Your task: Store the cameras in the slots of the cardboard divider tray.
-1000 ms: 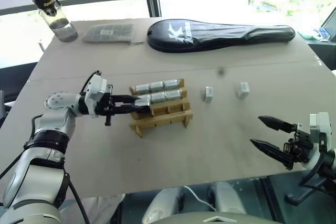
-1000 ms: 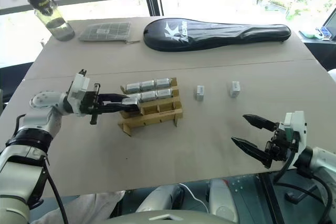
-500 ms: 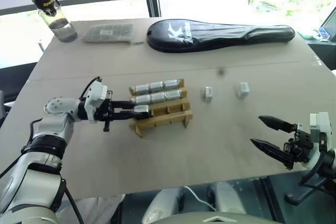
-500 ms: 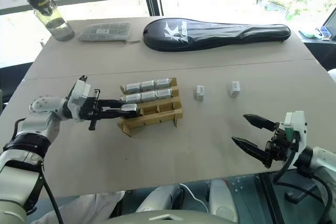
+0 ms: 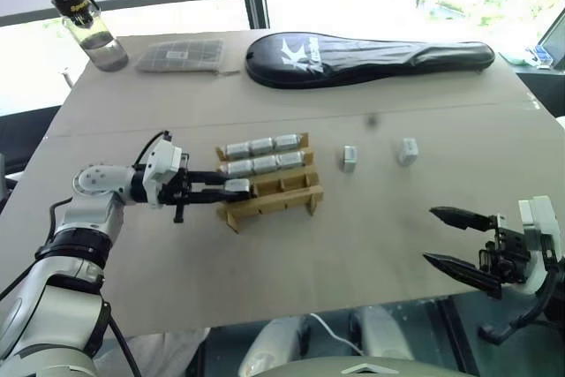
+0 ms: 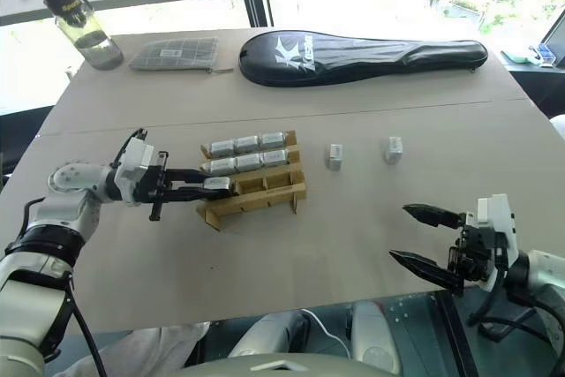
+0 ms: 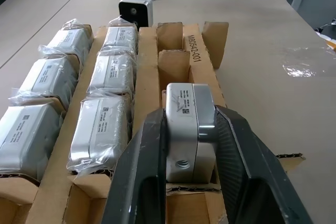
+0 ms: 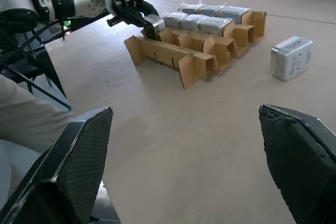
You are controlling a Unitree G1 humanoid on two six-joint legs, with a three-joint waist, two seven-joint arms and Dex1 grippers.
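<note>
Clamped on a camera (image 7: 189, 129), my left gripper (image 5: 231, 187) seats it in the cardboard divider tray's (image 5: 274, 200) near-row end slot, while my right gripper (image 5: 455, 237), spread wide, waits empty for loose cameras (image 5: 350, 158).

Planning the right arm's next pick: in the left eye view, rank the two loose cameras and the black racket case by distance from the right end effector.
1. Small silver-grey camera, the right-hand loose one.
2. Second silver-grey camera, nearer the tan cardboard divider tray.
3. Long black racket case, along the table's far edge.
</note>
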